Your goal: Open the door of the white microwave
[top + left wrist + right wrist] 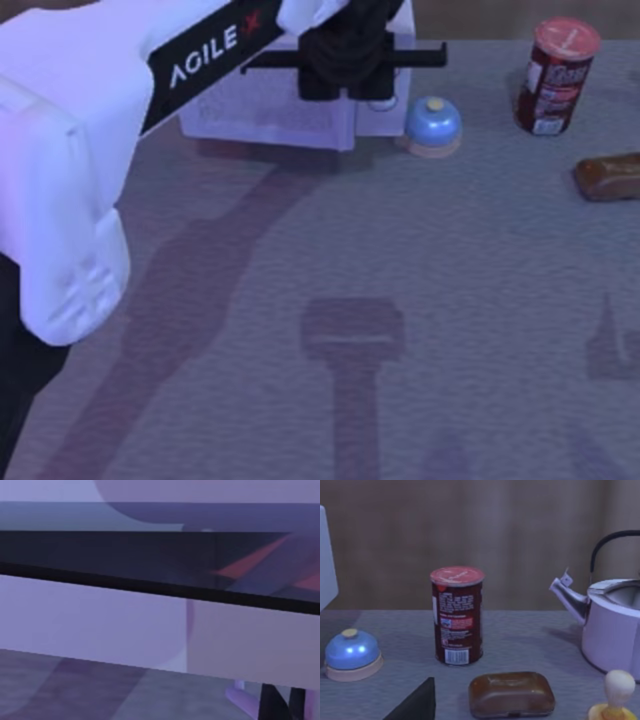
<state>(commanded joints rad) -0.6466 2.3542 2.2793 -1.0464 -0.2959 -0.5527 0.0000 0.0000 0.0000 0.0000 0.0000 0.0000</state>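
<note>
The white microwave stands at the table's far edge, left of centre, largely covered by my left arm. My left gripper hangs at its right front corner, its black cross bar lying over the top. The left wrist view sits very close to the front. It shows the door as a pale panel under a dark window band, and the gripper as dark shapes by a microwave foot. The door stands slightly ajar in the top view. My right gripper is parked off to the right and open, with one dark fingertip showing.
A blue bell sits just right of the microwave. A red can and a brown block stand further right. The right wrist view also shows a white kettle and a wooden-knobbed piece.
</note>
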